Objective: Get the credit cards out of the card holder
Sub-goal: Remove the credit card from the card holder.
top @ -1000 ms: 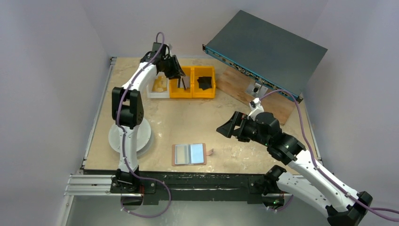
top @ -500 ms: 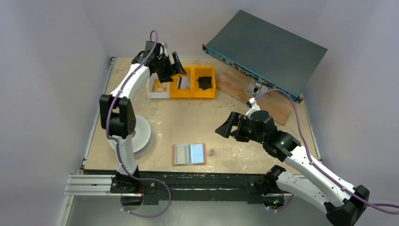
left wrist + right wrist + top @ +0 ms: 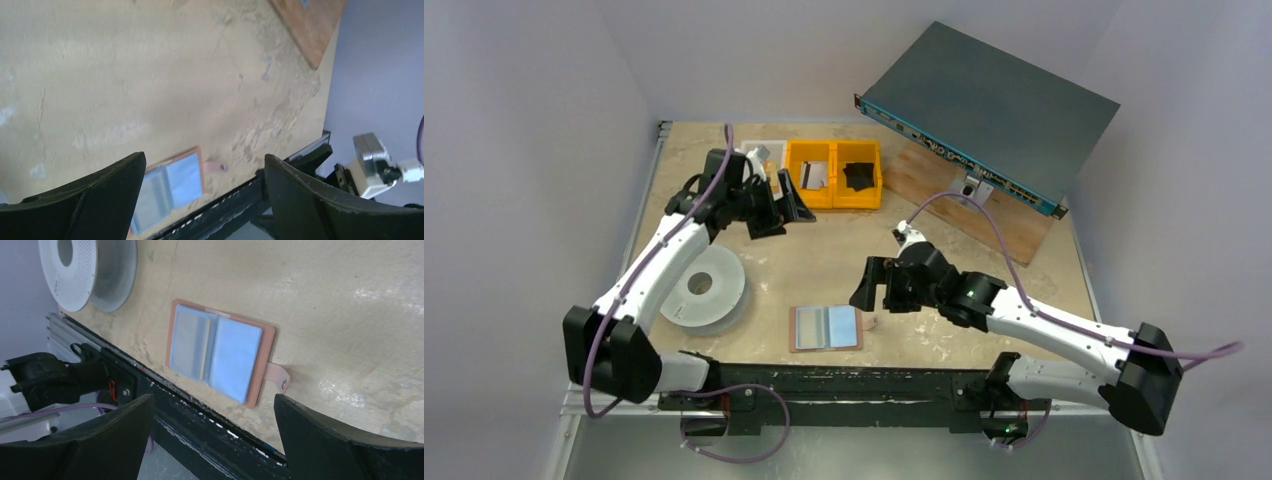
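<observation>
Open and flat at the table's near edge lies the card holder (image 3: pixel 826 327), pale blue faces up, its snap tab (image 3: pixel 871 322) pointing right. Just beyond it and to its right, the right gripper (image 3: pixel 876 288) hovers with fingers spread wide, holding nothing. A white spool (image 3: pixel 707 290) sits to the holder's left. Well beyond the holder, the left gripper (image 3: pixel 779 208) hangs wide and empty, just in front of the yellow bins (image 3: pixel 835 180), where a pale credit card (image 3: pixel 816 176) rests in the left one.
</observation>
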`<action>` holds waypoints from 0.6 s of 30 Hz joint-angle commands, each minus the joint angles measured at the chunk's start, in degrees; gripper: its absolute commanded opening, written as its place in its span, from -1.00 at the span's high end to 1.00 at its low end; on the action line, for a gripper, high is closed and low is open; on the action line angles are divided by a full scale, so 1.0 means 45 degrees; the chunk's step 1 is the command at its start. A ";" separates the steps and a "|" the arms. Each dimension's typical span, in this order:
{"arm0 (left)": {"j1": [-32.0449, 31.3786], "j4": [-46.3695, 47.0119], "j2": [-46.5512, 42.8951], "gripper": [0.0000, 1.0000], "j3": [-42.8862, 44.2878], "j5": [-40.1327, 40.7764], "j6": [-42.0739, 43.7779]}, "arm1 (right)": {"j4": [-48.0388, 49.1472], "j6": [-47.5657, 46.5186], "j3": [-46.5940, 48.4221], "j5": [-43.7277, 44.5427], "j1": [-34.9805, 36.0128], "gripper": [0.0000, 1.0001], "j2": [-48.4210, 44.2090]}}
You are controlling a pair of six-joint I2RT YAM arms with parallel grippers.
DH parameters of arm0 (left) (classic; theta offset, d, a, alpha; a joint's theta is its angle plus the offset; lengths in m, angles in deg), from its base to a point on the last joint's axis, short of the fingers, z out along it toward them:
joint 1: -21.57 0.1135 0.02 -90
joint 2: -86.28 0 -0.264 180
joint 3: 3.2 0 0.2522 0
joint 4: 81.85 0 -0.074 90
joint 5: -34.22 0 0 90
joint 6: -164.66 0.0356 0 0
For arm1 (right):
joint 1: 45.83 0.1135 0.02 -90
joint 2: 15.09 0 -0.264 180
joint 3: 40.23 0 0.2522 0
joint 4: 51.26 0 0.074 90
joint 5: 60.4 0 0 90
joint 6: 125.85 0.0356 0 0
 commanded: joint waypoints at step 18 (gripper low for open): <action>-0.0138 -0.1704 -0.7496 -0.78 -0.6787 0.1374 0.0471 | 0.0995 0.0273 0.4520 0.2578 0.3401 -0.26 0.7931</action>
